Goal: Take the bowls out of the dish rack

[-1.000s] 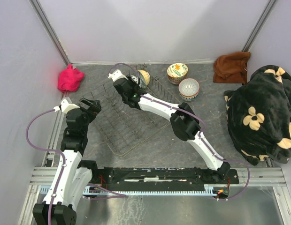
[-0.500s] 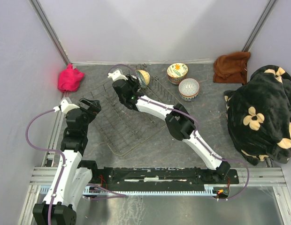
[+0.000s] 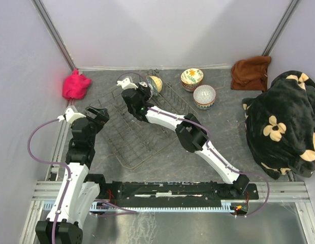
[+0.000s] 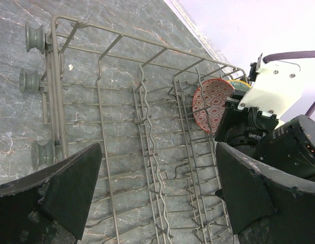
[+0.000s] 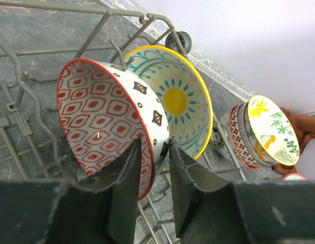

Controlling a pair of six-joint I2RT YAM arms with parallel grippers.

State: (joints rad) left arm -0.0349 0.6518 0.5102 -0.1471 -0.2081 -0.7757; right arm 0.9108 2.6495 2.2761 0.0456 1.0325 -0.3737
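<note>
Right hand (image 5: 153, 148) astride rim of red-patterned bowl (image 5: 96, 117) in dish rack (image 3: 128, 145), clamping indiscernible; left hand (image 4: 157, 152) spread apart, empty.

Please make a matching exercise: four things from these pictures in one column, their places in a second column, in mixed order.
1 red bowl
2 yellow-rimmed bowl
3 pink cloth
4 brown cloth

a table, far right side
b dish rack, rim between the fingers of the right gripper
c table, far left corner
d dish rack, beside the red bowl

Pairs: 1-b, 2-d, 3-c, 4-a
</note>
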